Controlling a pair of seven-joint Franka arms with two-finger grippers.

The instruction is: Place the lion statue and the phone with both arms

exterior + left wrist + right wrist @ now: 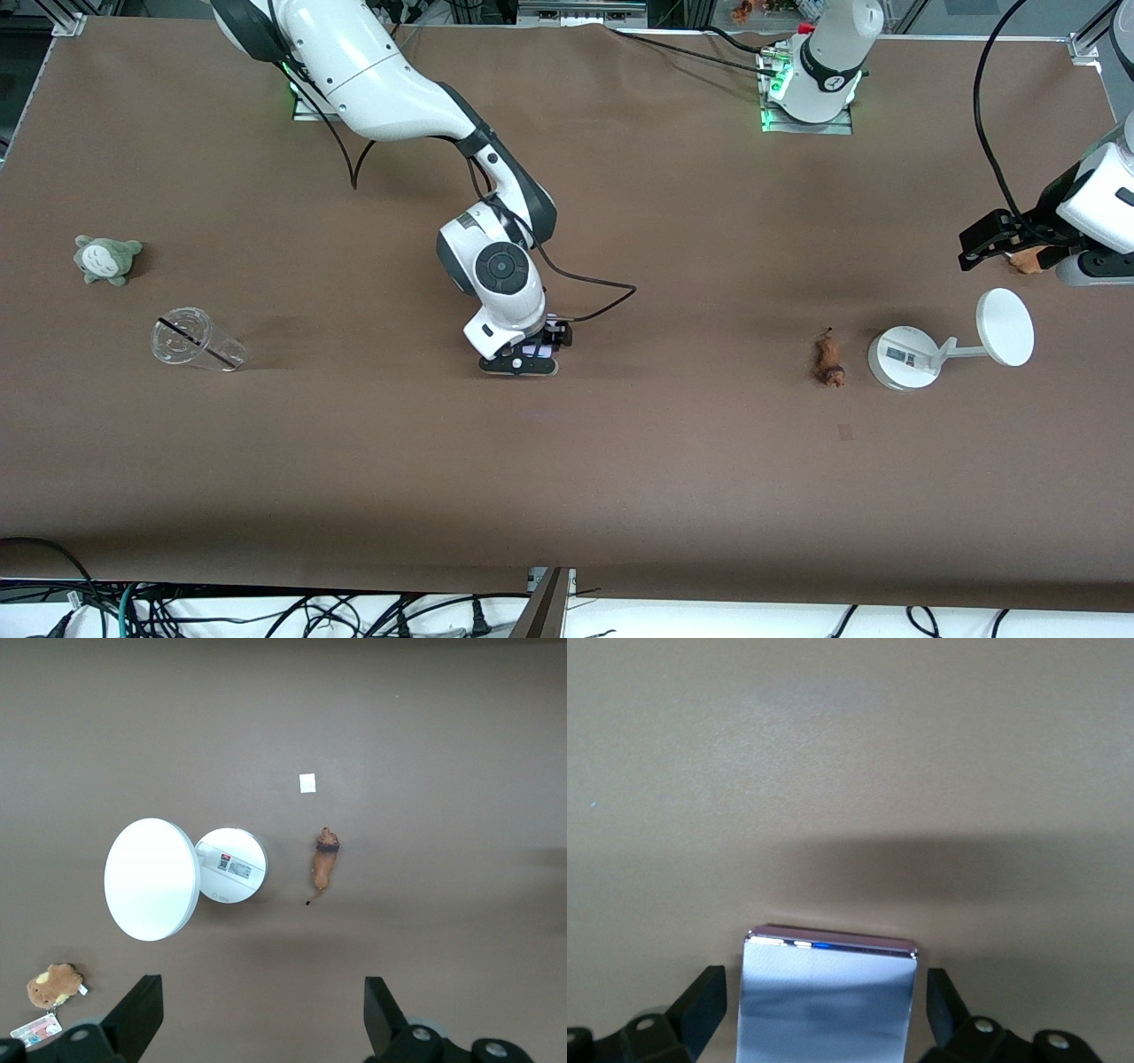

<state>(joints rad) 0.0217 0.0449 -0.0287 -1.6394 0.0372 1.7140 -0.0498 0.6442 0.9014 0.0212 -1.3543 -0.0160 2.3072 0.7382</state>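
The lion statue point(829, 359) lies on the brown table next to the white stand, toward the left arm's end; it also shows in the left wrist view point(324, 866). My left gripper point(974, 248) hangs open and empty point(261, 1019) above the table's left-arm end, apart from the lion. The phone point(537, 352) is at the table's middle, between the fingers of my right gripper point(523, 359). In the right wrist view the phone point(828, 1001) shows a gap to each finger, so the right gripper point(824, 1014) is open around it.
A white round-based stand point(900, 358) with a disc point(1005, 326) stands beside the lion. A brown plush with a card tag point(1028, 259) lies under the left gripper. A grey-green plush point(106, 258) and a tipped clear cup point(195, 341) lie toward the right arm's end.
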